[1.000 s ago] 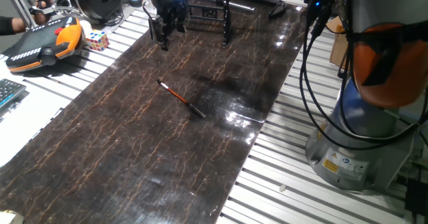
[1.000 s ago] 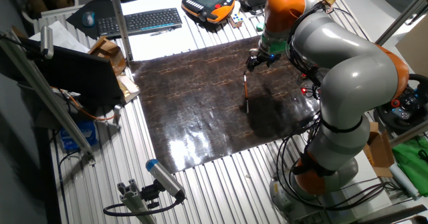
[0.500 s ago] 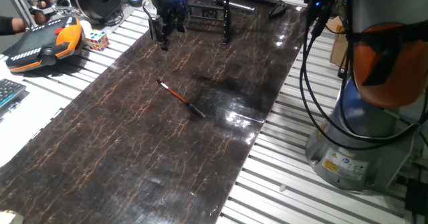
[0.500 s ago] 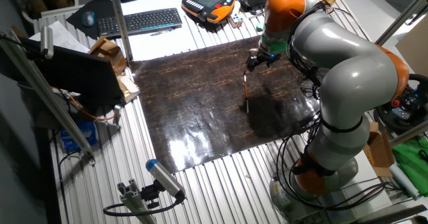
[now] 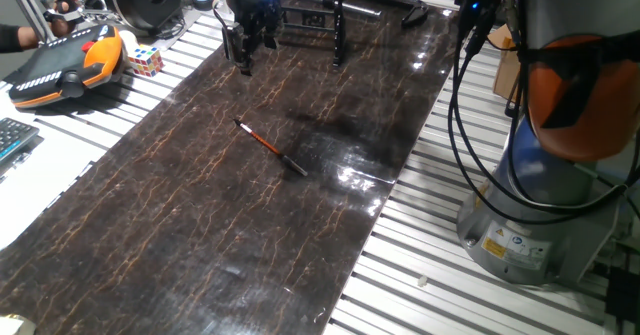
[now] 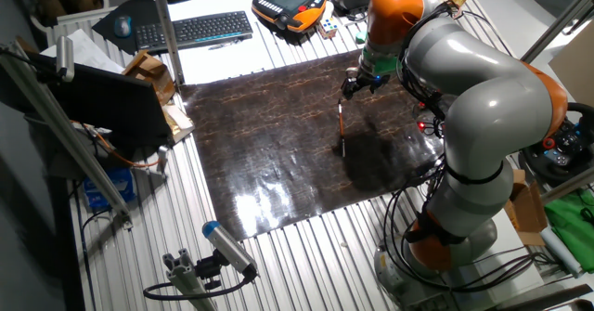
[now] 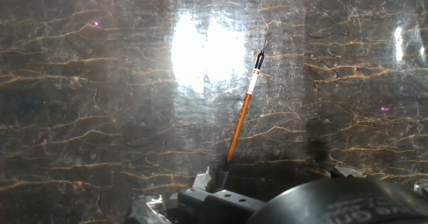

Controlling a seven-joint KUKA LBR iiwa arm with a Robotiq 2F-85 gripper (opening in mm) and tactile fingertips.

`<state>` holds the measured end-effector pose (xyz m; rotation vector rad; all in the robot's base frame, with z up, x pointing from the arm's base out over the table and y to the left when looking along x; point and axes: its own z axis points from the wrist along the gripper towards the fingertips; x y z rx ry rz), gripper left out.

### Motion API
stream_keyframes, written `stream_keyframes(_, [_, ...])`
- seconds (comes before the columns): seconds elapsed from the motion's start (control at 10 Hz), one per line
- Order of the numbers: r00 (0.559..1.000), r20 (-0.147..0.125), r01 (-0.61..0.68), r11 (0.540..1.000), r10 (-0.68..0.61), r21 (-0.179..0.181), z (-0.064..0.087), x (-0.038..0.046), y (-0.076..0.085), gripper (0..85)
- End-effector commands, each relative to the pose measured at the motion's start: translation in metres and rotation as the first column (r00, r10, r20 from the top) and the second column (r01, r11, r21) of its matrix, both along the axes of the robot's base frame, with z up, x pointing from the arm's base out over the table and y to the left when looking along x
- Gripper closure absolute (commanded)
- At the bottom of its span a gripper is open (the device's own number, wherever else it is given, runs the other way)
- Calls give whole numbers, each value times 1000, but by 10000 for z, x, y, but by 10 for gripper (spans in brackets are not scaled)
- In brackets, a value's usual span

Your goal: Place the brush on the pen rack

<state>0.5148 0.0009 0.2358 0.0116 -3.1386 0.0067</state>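
Observation:
The brush lies flat on the dark marble-patterned mat, near its middle, dark tip toward the near right. In the other fixed view the brush lies just below the hand. The hand view shows the brush running from the lower centre up to the right. My gripper hangs above the far end of the mat, apart from the brush, fingers open with nothing between them. The pen rack, a low black frame, stands at the mat's far edge, to the right of the gripper.
An orange and black teach pendant and a colour cube lie left of the mat. A keyboard sits left of the mat, at the picture's left edge. The robot base and hanging cables stand to the right.

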Motion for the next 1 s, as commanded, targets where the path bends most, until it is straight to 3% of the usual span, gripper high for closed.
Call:
stream_keyframes(0.0, [880, -332, -380, 923, 338, -66, 1, 2, -1, 840])
stream_keyframes(0.9, [897, -324, -343, 936, 302, -78, 0, 1, -3, 840])
